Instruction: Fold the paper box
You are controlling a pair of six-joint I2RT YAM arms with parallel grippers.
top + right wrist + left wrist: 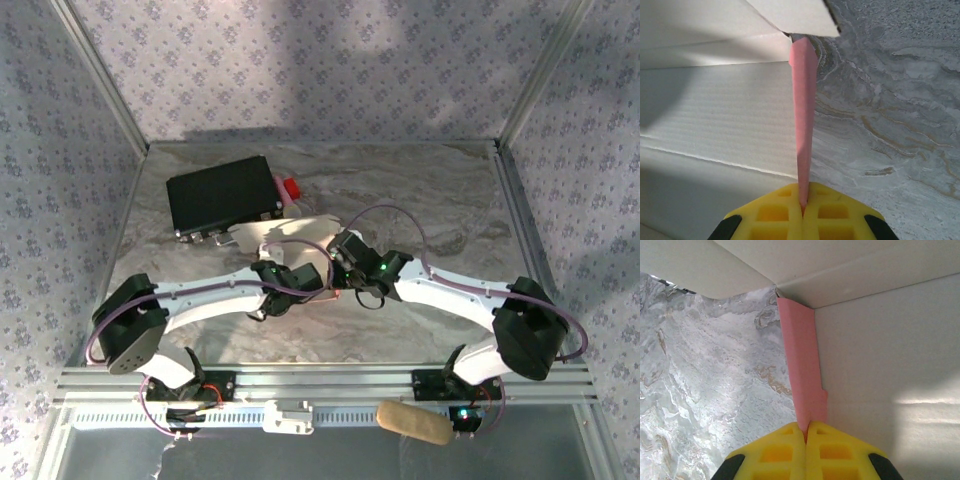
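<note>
The paper box [285, 233] lies partly folded in the middle of the marble table, its whitish inner side up. Both arms meet over its near side. In the left wrist view, my left gripper [806, 428] is shut on the thin pink side wall [802, 380] of the box, with the pale inner panel [890, 370] to its right. In the right wrist view, my right gripper [802, 204] is shut on the opposite pink wall [804, 115], with the white panels [715, 115] to its left. From above, the left gripper [297, 277] and right gripper [345, 252] hide the box's near part.
A black rectangular case [222, 195] sits at the back left, touching the box's far flap, with a small red object [291, 188] at its right end. A tan roll [412, 422] lies below the metal front rail [320, 378]. Bare marble [450, 200] extends to the right.
</note>
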